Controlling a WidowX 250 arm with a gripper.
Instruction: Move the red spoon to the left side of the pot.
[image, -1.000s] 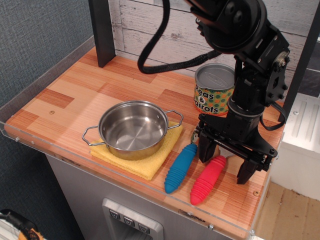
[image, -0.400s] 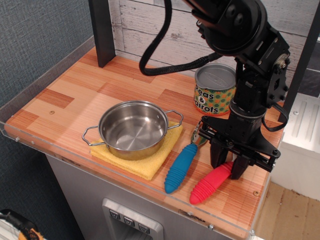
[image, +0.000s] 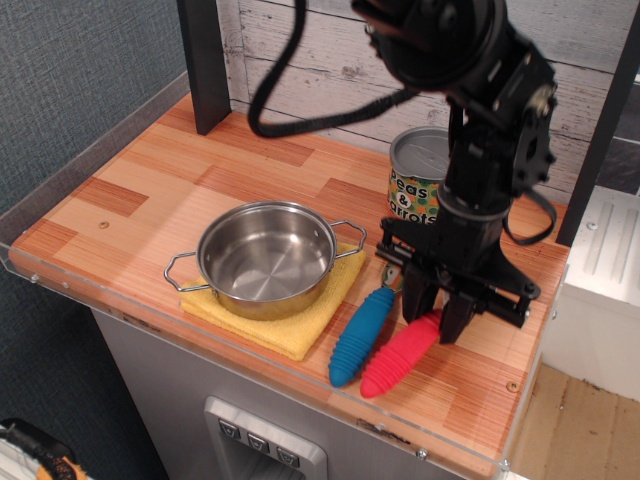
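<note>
- The gripper (image: 437, 322) has its two dark fingers pressed in on the upper end of the red spoon's (image: 398, 356) handle, pinching it; a second ago the fingers stood wide apart on either side of that handle.
- Since the grip closed, the spoon has shifted: its handle now lies closer to the blue-handled fork (image: 360, 336), almost touching it along the side, where before there was a clear gap between the two.
- The arm itself has swung a little toward the pot (image: 266, 257), carrying the spoon with it.
- I cannot tell whether the spoon is lifted clear or dragging on the surface (image: 150, 195); the lower tip of the handle looks very close to the wood near the front edge.
- The spoon's metal bowl is hidden behind the gripper.
- The pot sits on a yellow cloth (image: 300, 325), well to the left of the spoon, and the can of peas and carrots (image: 418, 182) stands behind the arm.
- In my judgement the grasp is done and the carrying has only just begun: the spoon is on the pot's right, so it has to travel across or around the pot to the bare wood on the far left.
- The fork lies right in the path, so a low sweep could knock it; lifting first seems safer.
</note>
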